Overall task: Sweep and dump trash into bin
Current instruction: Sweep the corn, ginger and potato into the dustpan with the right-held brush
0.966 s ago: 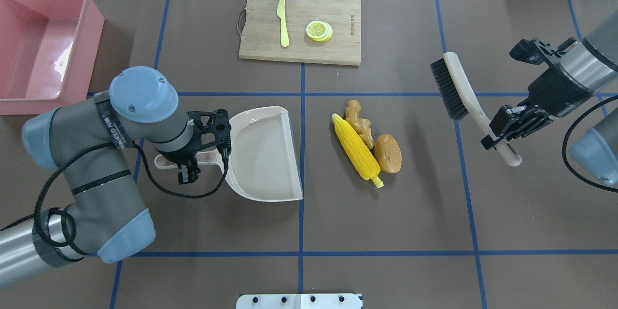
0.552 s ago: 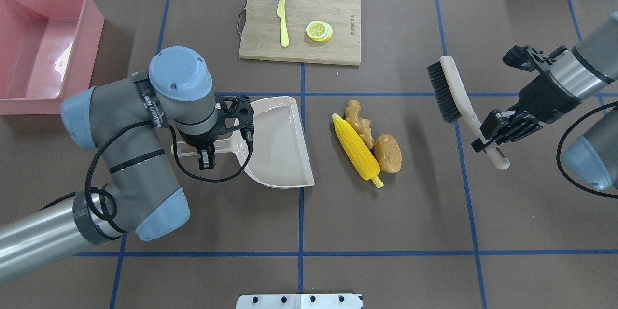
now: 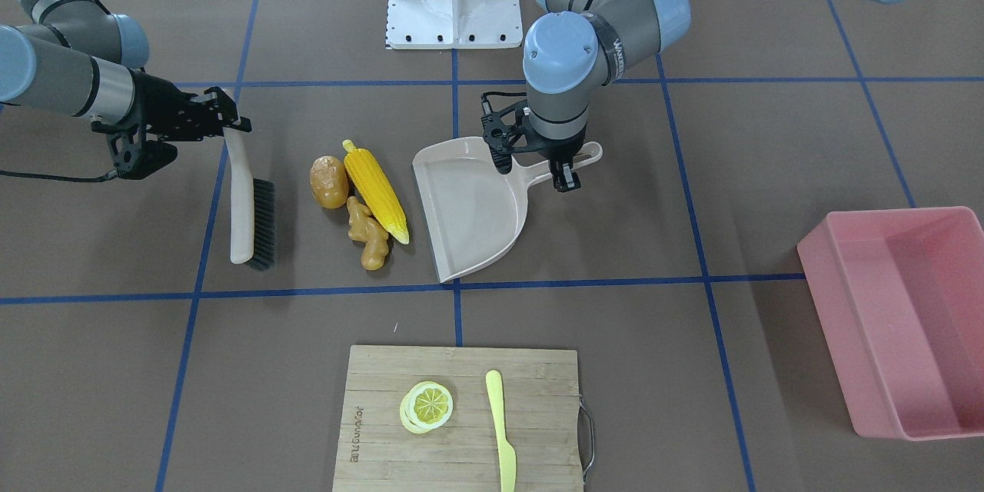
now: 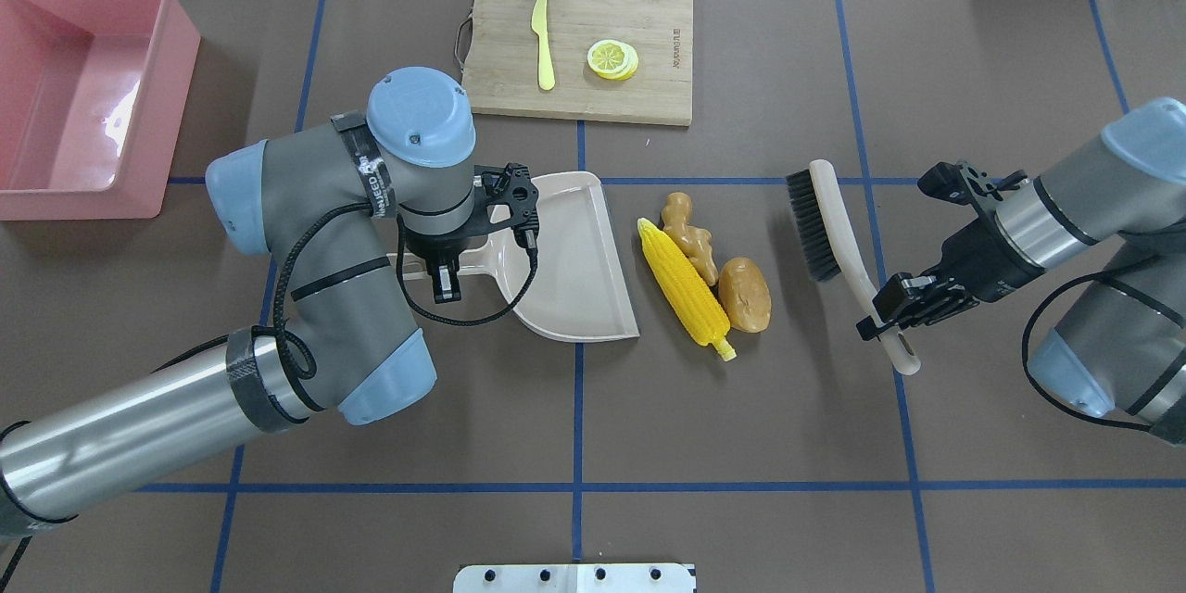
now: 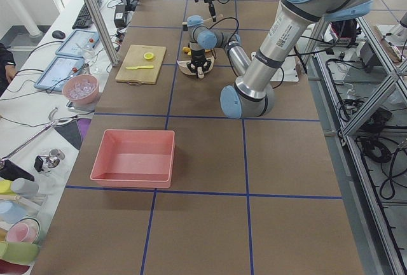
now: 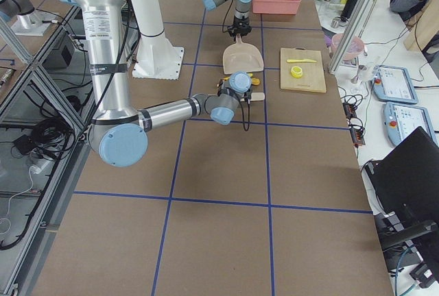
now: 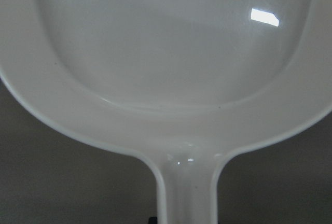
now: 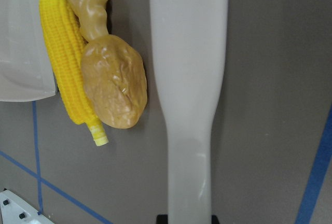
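Note:
The trash lies mid-table: a yellow corn cob (image 4: 686, 290), a tan ginger root (image 4: 690, 236) and a brown-orange potato (image 4: 745, 295), touching each other. My left gripper (image 4: 441, 271) is shut on the handle of the beige dustpan (image 4: 574, 259), whose open edge sits just left of the corn. My right gripper (image 4: 891, 315) is shut on the handle of the brush (image 4: 820, 222), which hangs just right of the potato, bristles facing the trash. The right wrist view shows the corn (image 8: 65, 63) and potato (image 8: 114, 81) beside the brush handle (image 8: 189, 79). The pink bin (image 4: 83, 97) stands at far left.
A wooden cutting board (image 4: 649, 18) at the back centre carries a pale yellow knife (image 4: 543, 42) and lemon slices (image 4: 612, 58). The robot's white base plate (image 4: 574, 577) is at the near edge. Blue tape lines grid the brown table.
My left arm has carried the dustpan to the right, close to the corn. My right arm has brought the brush left and nearer, toward the potato. The trash has not moved.

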Tool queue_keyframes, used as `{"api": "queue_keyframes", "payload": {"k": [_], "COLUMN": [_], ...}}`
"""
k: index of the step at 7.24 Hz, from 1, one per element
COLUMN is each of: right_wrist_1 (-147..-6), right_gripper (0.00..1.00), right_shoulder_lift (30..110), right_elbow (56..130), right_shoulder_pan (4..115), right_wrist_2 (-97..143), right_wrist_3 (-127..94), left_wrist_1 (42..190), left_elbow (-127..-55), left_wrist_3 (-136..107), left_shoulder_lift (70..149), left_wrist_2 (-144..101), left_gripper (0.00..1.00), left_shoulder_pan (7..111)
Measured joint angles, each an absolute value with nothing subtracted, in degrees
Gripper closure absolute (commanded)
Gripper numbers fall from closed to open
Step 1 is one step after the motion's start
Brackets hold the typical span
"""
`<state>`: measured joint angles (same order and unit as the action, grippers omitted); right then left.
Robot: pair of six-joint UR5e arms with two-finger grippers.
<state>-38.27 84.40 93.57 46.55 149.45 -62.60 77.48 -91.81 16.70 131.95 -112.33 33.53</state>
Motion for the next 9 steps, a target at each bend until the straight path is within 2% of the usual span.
{"api": "queue_keyframes", "payload": {"k": [5, 9], "right_wrist_1": [-34.0, -34.9], "right_gripper": [1.00, 1.00], "right_shoulder_lift": [82.0, 75.1], "right_elbow": [92.0, 91.4], "right_shoulder_pan": [40.9, 36.1], "right_wrist_2": [146.7, 143.6], "right_wrist_3": [-66.9, -73.4], "left_wrist_1": [77.5, 77.6], "left_elbow": [-92.4, -92.6], "left_wrist_3": [16.6, 16.7], "left_shoulder_lift": [132.8, 132.5], "left_wrist_2": [-112.4, -112.3], "left_gripper": [1.00, 1.00], "left_shoulder_pan": [31.0, 30.0]}}
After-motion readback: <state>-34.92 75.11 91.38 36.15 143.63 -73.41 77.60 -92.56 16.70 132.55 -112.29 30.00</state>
